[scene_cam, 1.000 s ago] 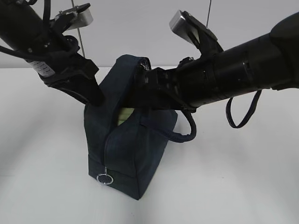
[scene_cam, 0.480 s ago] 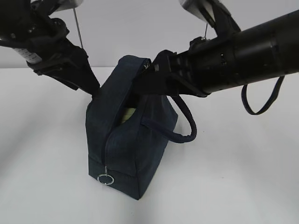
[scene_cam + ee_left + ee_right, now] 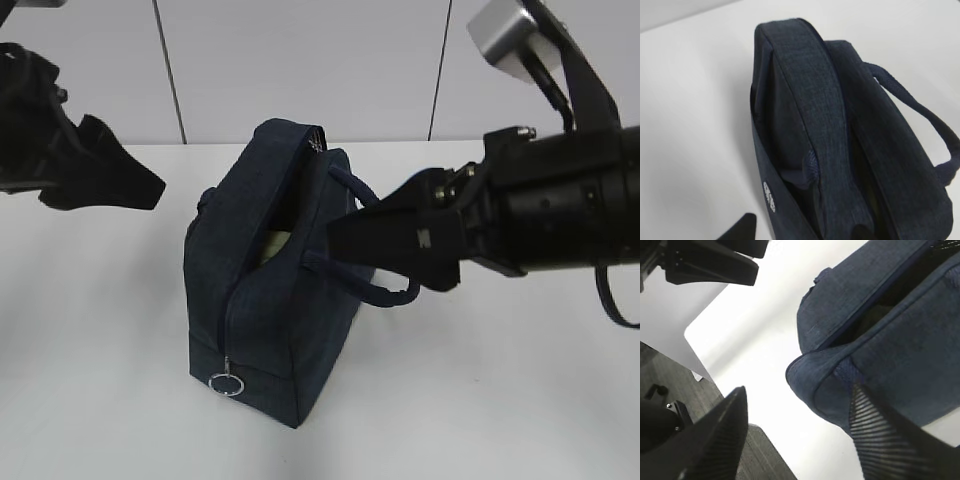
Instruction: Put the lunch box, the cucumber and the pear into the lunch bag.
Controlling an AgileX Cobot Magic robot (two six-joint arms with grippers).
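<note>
Bag (image 3: 270, 300): standing upright on the white table (image 3: 520, 400), between the two grippers, its top zipper gaping open and a pale green-yellow patch showing through the gap; what that patch is cannot be told.
Right gripper (image 3: 345, 240): hanging just beside the bag's right side at handle height, fingers standing well apart and gripping nothing; in the right wrist view its two ribbed fingers (image 3: 875, 435) are spreading wide with the bag's end lying between and beyond them.
Left gripper (image 3: 150, 190): hovering off to the bag's left, apart from the fabric, nothing in it; two dark fingertips are showing at the bottom of the left wrist view, standing apart with a gap between them.
Handle (image 3: 385, 290): looping out from the bag's right side, below the right gripper's tip.
Ring pull (image 3: 226, 383): dangling at the lower front end of the bag.
Box, cucumber, pear: not showing outside the bag in any view.
</note>
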